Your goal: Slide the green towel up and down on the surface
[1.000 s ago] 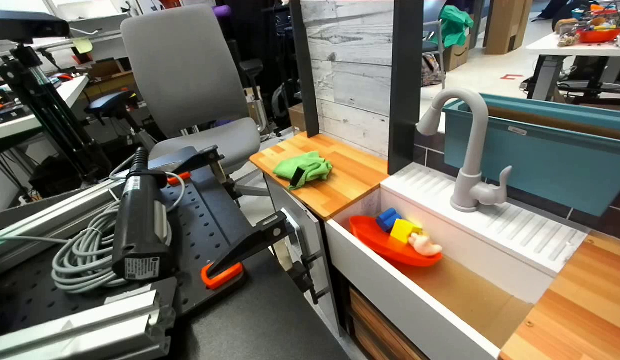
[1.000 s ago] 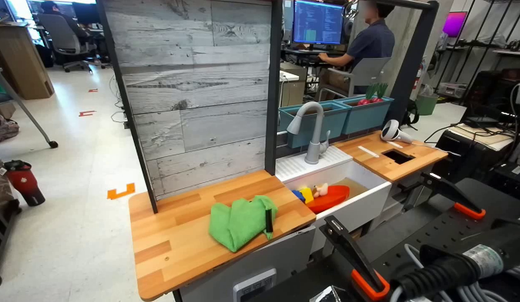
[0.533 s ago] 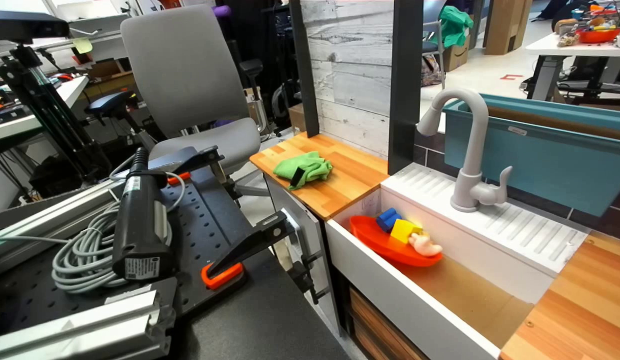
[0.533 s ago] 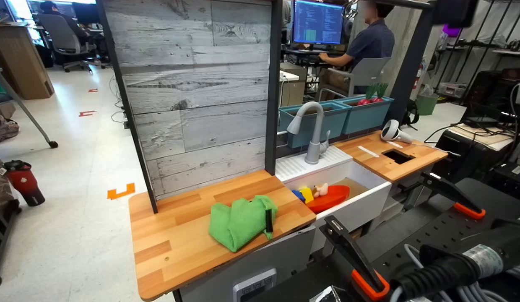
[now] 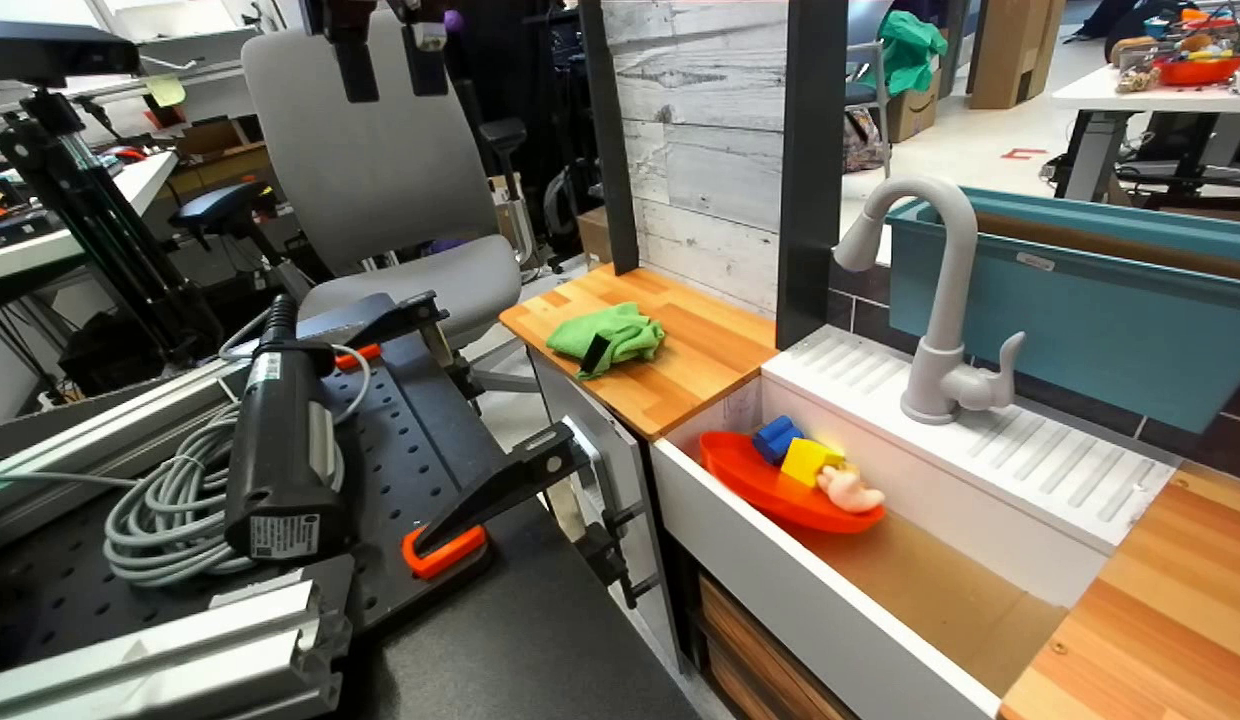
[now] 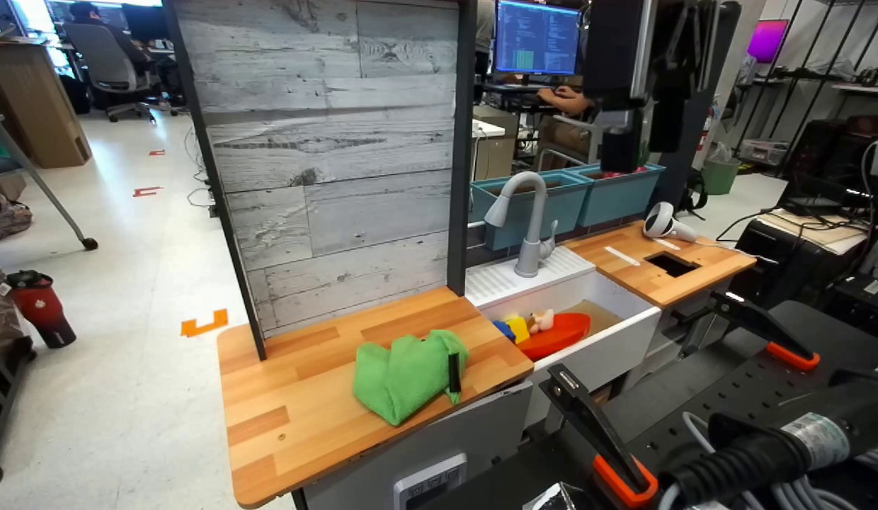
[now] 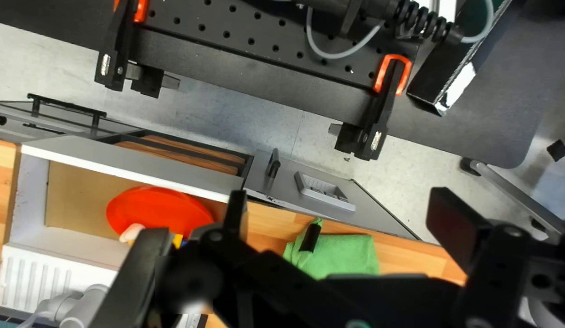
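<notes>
Wooden tabletop (image 6: 297,407) bears the green towel (image 6: 403,377) near its edge; the claw (image 5: 395,88), spread wide and empty, could drag it off by stroking outward

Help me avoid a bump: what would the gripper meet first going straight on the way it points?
Pointing down, the gripper would probably meet the edge of the black table first, or the floor beside it; depth is unclear. The green towel looks off that line.

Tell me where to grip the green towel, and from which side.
Probably a raised fold near the middle of the green towel, jaws coming straight down from above: it lies bunched on the wooden counter, folds standing up for pinching.
</notes>
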`<state>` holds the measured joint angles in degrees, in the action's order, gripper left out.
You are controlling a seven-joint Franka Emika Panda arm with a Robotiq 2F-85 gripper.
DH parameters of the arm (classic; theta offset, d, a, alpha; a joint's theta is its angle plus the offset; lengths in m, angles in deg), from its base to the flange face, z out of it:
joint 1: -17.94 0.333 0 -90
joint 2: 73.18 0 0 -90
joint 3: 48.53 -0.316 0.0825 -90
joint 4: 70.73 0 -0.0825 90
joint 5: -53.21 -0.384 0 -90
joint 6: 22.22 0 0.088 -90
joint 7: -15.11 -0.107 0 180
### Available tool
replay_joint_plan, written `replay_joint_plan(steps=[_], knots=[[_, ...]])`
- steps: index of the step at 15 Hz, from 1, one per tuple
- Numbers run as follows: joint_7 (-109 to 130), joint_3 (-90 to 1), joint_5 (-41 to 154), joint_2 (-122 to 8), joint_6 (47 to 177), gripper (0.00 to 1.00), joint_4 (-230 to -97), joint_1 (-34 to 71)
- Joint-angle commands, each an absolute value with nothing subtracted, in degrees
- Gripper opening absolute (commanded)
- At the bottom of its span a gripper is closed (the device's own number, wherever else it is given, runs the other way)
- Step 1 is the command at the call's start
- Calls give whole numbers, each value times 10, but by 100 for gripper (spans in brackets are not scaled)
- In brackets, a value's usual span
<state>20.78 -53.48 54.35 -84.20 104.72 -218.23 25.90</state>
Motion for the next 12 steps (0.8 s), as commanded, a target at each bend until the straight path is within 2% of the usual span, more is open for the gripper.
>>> replay_joint_plan(steps=[1,8,12], knots=[[194,-541,549,-842,1066,100,-2187,255],[85,-549,567,-673,1207,100,-2111,253],[64,-542,568,-547,1229,100,-2038,264]])
